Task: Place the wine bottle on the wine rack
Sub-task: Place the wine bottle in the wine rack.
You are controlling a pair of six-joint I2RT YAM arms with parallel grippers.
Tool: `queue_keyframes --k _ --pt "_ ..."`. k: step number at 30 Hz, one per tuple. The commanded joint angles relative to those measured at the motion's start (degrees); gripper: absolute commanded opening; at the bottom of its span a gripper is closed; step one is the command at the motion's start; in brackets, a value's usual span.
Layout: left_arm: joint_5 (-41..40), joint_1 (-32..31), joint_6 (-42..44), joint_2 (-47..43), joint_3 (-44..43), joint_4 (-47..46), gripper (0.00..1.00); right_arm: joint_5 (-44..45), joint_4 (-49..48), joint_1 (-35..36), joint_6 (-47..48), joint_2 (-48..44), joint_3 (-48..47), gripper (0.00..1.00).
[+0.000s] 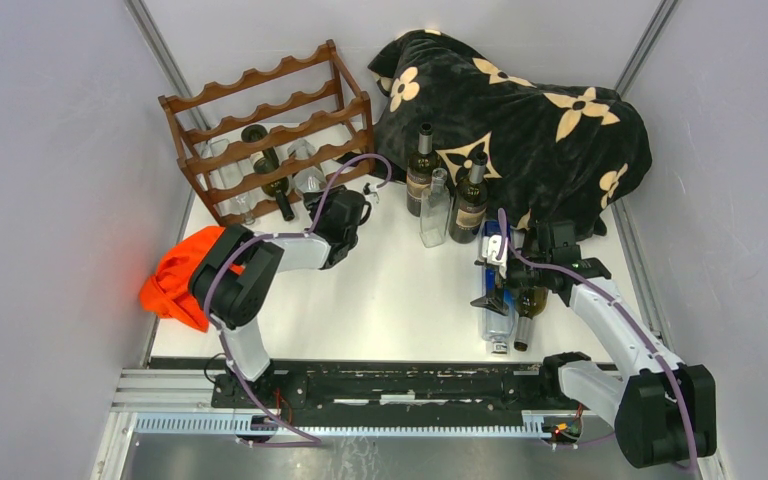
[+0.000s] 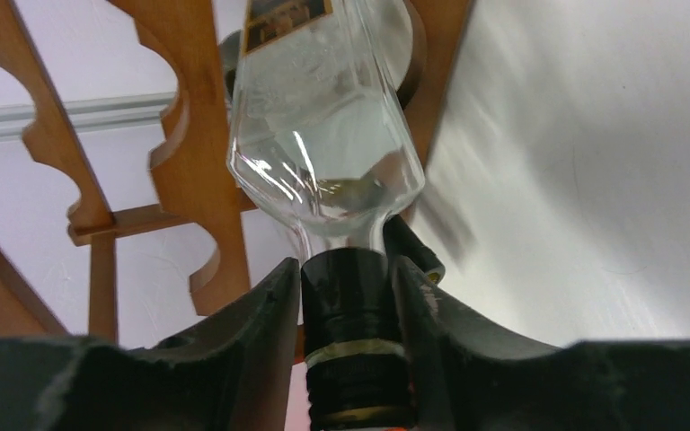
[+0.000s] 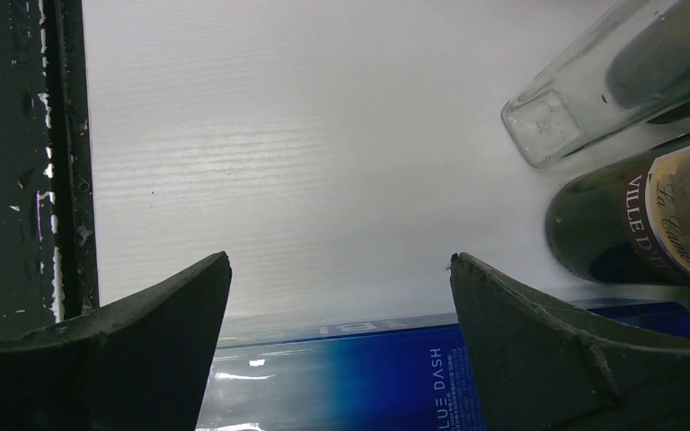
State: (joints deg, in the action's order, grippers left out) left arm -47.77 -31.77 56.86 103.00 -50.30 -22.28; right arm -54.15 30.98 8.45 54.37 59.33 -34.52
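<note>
Left wrist: left claw [image 2: 346, 274] grips clear bottle [image 2: 323, 126] neck | top external: grip hidden

Left arm [image 1: 260, 260]: bent at the elbow and reaching forward, with the wrist low near the counter.
Left gripper [image 2: 346, 262]: fingers [image 2: 260, 323] loosening on both sides of the bottle [image 2: 323, 135] neck.
Right arm [image 1: 620, 325]: bent and reaching forward.
Right gripper [image 3: 340, 265]: pointing more sideways than down, fingers spread wide apart.

Blue-labelled bottle [image 3: 395, 377] reads "LUE DASH"; dark green bottle [image 3: 633, 224] label reads "VILLE D".
</note>
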Motion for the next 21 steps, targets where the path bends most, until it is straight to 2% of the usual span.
queue_keyframes --k 1,5,7,12,13,14,15,21 --pt "0.31 1.51 -1.12 1.91 -1.99 -0.63 0.56 -1.66 0.11 -0.02 1.33 0.35 -2.49 0.98" --pt "0.69 1.53 -2.57 1.79 -1.82 0.37 0.66 -1.57 0.72 0.04 1.70 0.78 -2.75 0.98" --pt "0.95 1.62 -3.68 1.51 -1.91 1.43 0.77 -1.57 0.92 0.06 1.85 0.88 -2.82 0.98" --pt "1.96 1.56 -6.46 0.27 -2.17 4.34 0.84 -1.48 1.05 0.10 2.05 0.99 -2.83 0.98" --pt "2.10 1.54 -7.03 -0.04 -2.29 5.06 0.87 -1.48 1.09 0.08 2.06 0.96 -2.85 0.98" --pt "2.38 1.54 -7.65 -0.47 -2.51 6.01 0.96 -1.48 1.09 0.10 2.08 0.96 -2.84 0.98" --pt "2.72 1.46 -8.45 -0.90 -3.00 7.75 0.99 -1.48 1.14 0.18 2.14 1.05 -2.86 0.98" --pt "4.91 1.24 -12.64 -3.21 -4.80 14.15 1.00 -1.44 1.49 0.30 2.32 1.23 -3.05 0.98"
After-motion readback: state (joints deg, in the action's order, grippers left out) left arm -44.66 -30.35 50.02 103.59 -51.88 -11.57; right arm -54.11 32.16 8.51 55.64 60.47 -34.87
